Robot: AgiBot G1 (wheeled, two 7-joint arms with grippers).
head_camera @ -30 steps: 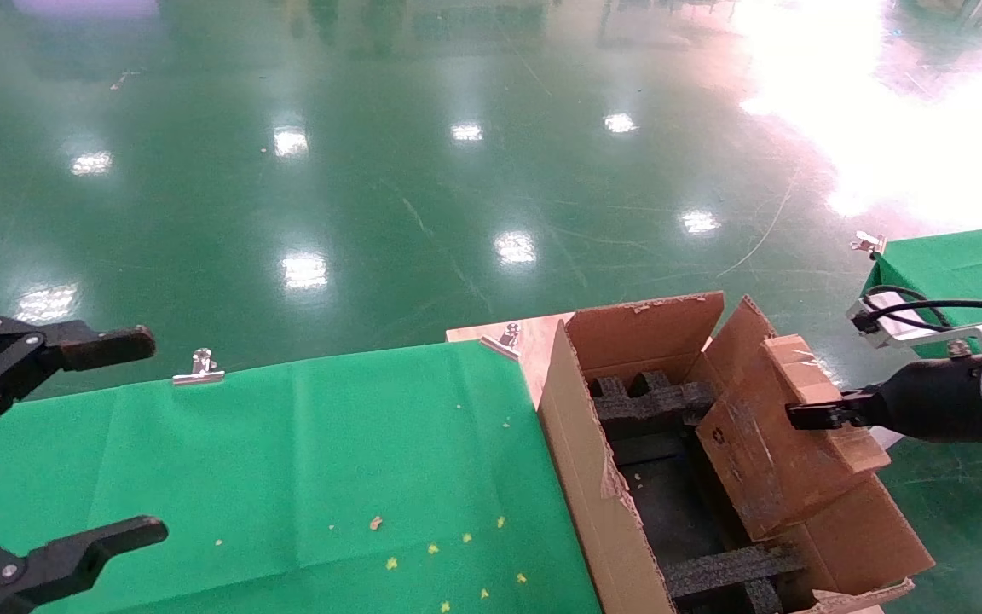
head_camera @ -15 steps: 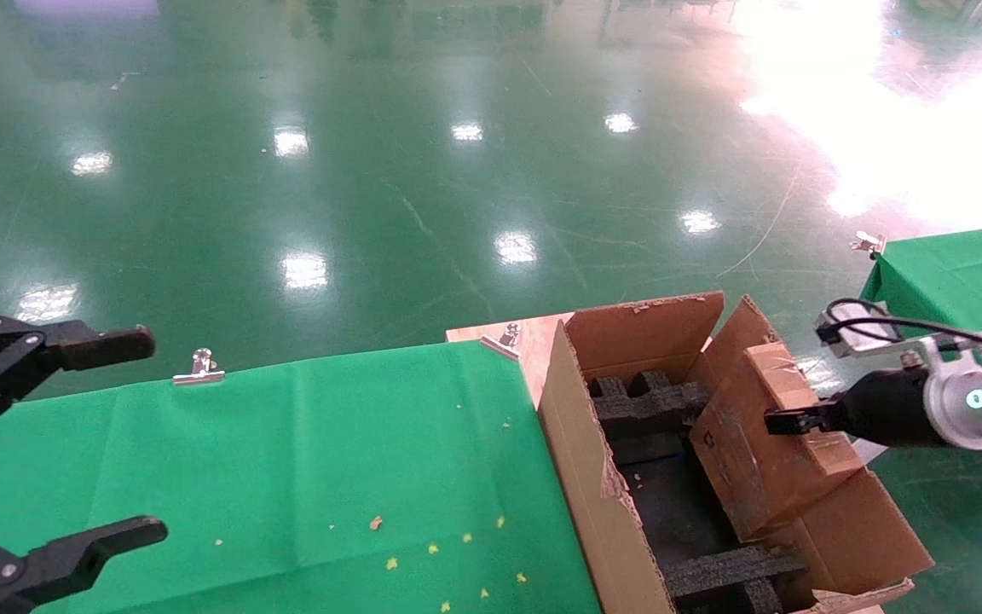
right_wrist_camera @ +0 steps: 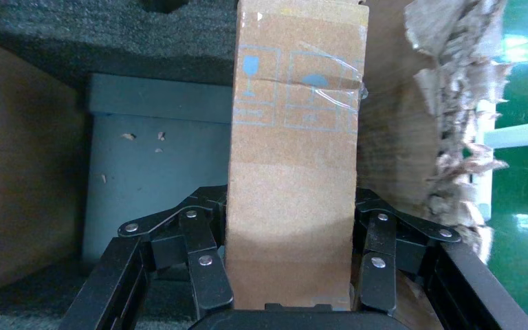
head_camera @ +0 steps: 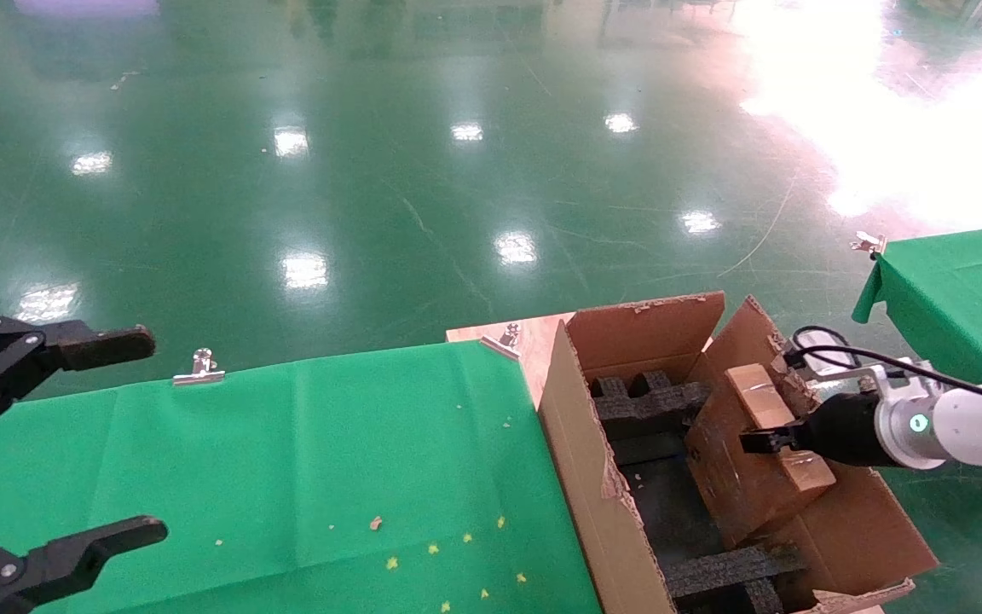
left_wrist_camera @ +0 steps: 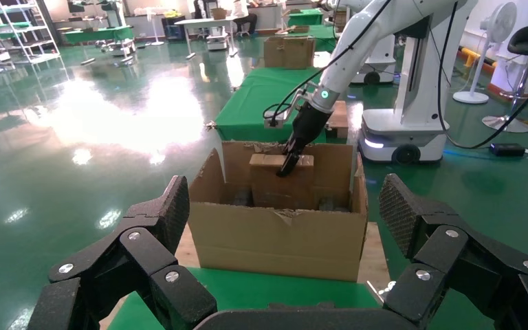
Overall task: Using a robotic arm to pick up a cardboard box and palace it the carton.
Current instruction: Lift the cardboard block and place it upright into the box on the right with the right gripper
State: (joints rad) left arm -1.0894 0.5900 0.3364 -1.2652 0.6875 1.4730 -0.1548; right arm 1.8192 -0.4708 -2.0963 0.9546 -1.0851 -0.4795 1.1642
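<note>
The white right arm [head_camera: 968, 426] with a teal ring has its black gripper [head_camera: 755, 442] shut on the small taped cardboard box [head_camera: 734, 477]. It holds the box tilted, partly down inside the large carton [head_camera: 580, 452], against the right flap. In the right wrist view the fingers [right_wrist_camera: 206, 275] clamp both sides of the box [right_wrist_camera: 292, 172] above black foam [right_wrist_camera: 110, 41]. The left wrist view shows the box [left_wrist_camera: 271, 185] inside the carton [left_wrist_camera: 275, 234]. My left gripper [head_camera: 133, 437] is open and empty, parked at the far left.
The carton has ragged flaps [right_wrist_camera: 454, 103] and black foam blocks [head_camera: 644, 405] at both ends. A green-clothed table [head_camera: 286, 469] with metal clips [head_camera: 199, 368] lies left of it. A second green table [head_camera: 968, 281] stands at the right. Glossy green floor lies beyond.
My right gripper has moved left and down with the cardboard box, sinking it deeper into the carton. The left gripper has not moved.
</note>
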